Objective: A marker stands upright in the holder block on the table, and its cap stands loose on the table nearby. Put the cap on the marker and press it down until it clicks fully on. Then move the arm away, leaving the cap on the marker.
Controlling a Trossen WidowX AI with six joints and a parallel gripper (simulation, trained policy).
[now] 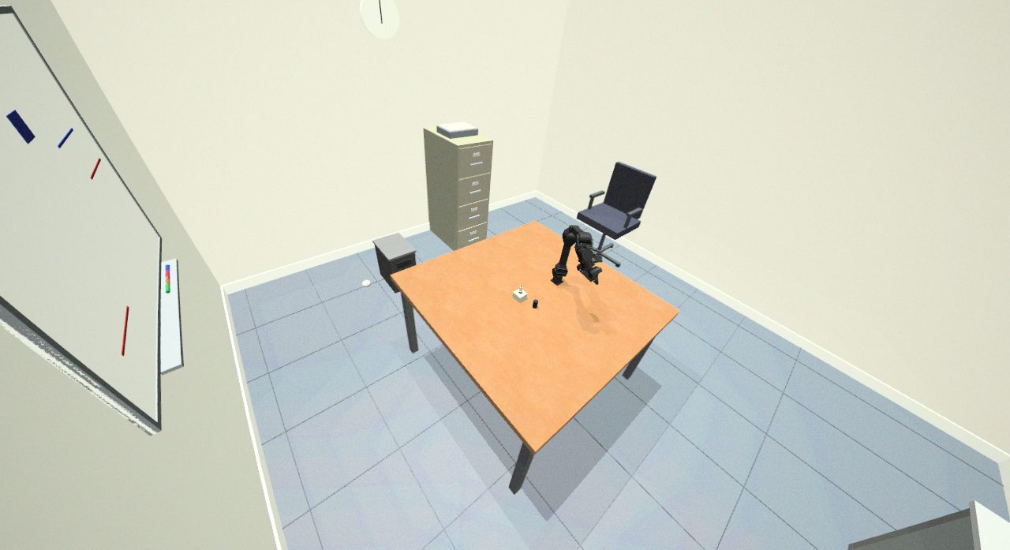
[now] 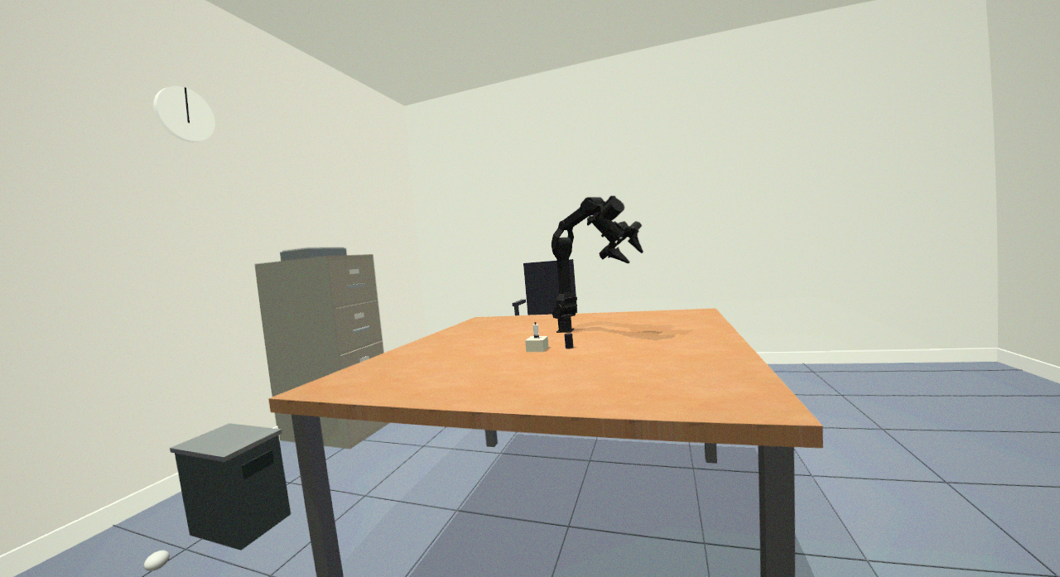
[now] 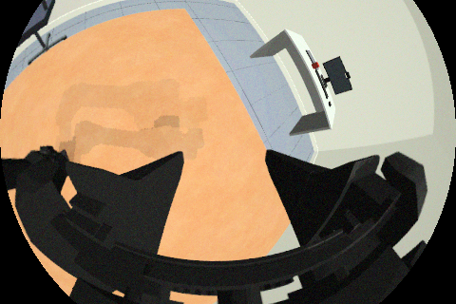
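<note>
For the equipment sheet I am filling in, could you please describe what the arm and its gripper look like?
The arm is matt black throughout, with slim links and chunkier joints. The gripper is black too, with two broad fingers tapering to points. No markings or cables can be made out.

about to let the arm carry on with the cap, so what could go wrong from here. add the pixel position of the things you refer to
The small black cap [image 1: 535,304] [image 2: 568,341] stands loose beside the holder block [image 1: 518,298] [image 2: 537,344], so a clumsy approach might tip it.

The open gripper [image 1: 590,277] [image 2: 634,257] [image 3: 224,156] hangs high and off to one side, and its wrist view shows neither cap nor marker [image 1: 521,289] [image 2: 536,329]; it could come down misaligned.

The marker is slim, so the cap might land off-centre.
</note>
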